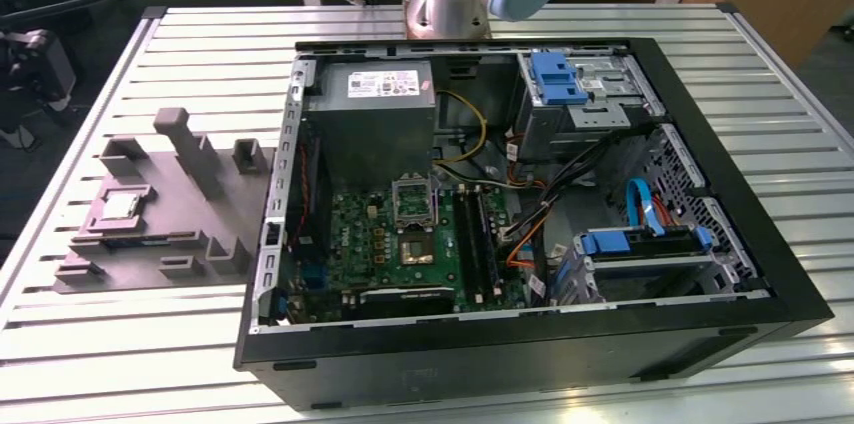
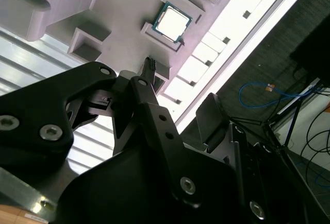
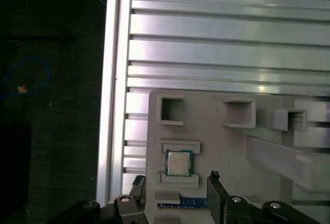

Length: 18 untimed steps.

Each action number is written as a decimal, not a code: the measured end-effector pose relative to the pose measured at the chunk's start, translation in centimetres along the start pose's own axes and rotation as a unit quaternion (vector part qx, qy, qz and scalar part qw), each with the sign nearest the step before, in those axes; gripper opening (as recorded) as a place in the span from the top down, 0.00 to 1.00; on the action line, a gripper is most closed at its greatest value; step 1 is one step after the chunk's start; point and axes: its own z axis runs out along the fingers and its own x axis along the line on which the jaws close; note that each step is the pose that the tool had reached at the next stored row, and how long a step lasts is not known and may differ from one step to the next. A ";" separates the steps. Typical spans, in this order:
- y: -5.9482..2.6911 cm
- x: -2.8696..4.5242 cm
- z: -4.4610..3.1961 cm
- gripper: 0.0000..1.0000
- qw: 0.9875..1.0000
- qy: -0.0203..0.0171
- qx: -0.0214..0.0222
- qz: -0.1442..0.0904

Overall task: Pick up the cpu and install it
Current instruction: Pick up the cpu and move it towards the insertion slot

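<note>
Claw poised, cpu not yet lifted
Claw (image 3: 175, 178) hangs released and empty above the cpu (image 3: 179, 162), seated in its grey tray (image 3: 216, 147); pickup and install both left to do.

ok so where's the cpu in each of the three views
Exterior view: the cpu lies in a pocket of the grey fixture, on the exterior view's left.
First wrist view: cpu in its pocket, just ahead of the open jaws.
Second wrist view: cpu in the same pocket, beyond the jaws.
Shared landmark: the grey fixture.
</note>
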 end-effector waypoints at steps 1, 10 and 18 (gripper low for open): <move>0.00 0.00 0.04 0.41 1.000 0.000 0.000 0.000; -0.01 0.01 0.28 0.41 1.000 0.000 0.000 0.000; -0.02 0.01 0.44 0.41 1.000 0.000 0.000 0.000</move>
